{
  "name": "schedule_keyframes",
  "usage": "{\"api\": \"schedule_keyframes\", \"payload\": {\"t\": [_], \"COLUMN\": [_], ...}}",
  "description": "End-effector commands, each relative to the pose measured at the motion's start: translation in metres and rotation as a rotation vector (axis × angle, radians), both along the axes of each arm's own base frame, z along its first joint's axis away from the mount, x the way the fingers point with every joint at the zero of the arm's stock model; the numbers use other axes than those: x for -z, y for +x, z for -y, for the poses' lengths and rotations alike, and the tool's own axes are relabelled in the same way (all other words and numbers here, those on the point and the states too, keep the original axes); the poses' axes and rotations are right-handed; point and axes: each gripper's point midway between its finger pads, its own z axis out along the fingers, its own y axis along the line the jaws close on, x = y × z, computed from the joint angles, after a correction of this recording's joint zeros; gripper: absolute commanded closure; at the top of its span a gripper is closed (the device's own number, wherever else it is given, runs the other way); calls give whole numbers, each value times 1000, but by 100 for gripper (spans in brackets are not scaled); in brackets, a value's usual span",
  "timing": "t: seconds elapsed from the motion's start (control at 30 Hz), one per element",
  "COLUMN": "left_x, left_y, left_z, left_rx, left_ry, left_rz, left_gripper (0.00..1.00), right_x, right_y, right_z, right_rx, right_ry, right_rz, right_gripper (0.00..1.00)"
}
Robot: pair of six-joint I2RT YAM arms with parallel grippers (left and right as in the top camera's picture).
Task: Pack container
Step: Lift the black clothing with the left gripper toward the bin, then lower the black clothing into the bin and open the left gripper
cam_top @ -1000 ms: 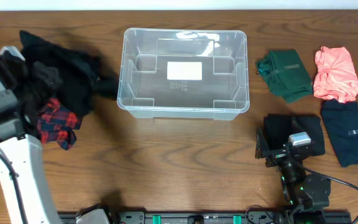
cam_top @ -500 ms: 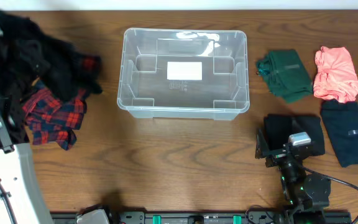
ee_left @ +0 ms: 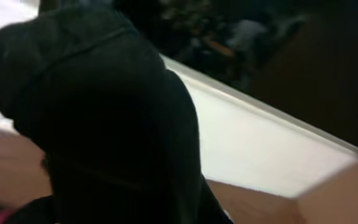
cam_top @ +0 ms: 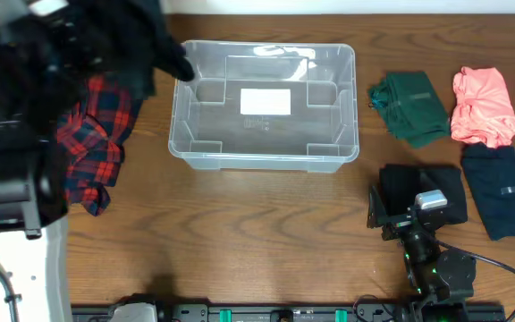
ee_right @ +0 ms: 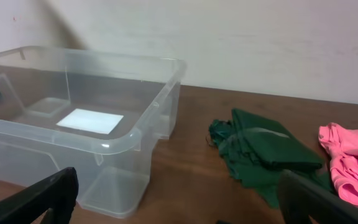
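Note:
The clear container stands at the table's middle back, with only a white label on its floor; it also shows in the right wrist view. My left arm is raised at the far left. It carries a black garment with a red plaid cloth lying on the table under it, beside the container's left rim. The black garment fills the left wrist view and hides the jaws. My right gripper rests open and empty over a black folded cloth; its fingers show wide apart in the right wrist view.
A green cloth, a pink cloth and a dark navy cloth lie right of the container. A white wall runs behind the table.
My left arm has lifted the black garment off the table and swung it up and right, towards the container's left rim. The right arm has not moved.

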Motion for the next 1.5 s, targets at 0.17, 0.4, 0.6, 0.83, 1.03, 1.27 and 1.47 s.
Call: {"api": "schedule_keyframes", "payload": {"t": [0.17, 0.4, 0.6, 0.83, 1.03, 1.27, 1.47], "left_x": [-3, 33, 72, 116, 146, 183, 210], "left_y": [16, 38, 38, 37, 39, 33, 37], "left_z": [105, 161, 203, 251, 273, 263, 231], "left_rx": [271, 369, 466, 582, 642, 646, 529], "left_ry": [-42, -104, -92, -71, -41, 90, 170], "left_rz": [19, -92, -205, -311, -366, -448, -553], "left_gripper": [94, 94, 94, 94, 94, 94, 94], "right_x": [1, 1, 1, 1, 1, 1, 1], "right_y": [0, 0, 0, 0, 0, 0, 0], "right_z": [2, 2, 2, 2, 2, 2, 2], "right_rx": [9, 9, 9, 9, 9, 9, 9], "right_ry": [-10, -10, -10, -10, -10, -10, -10], "right_rz": [2, 2, 2, 2, 2, 2, 2], "right_gripper": [1, 1, 1, 1, 1, 1, 1]}}
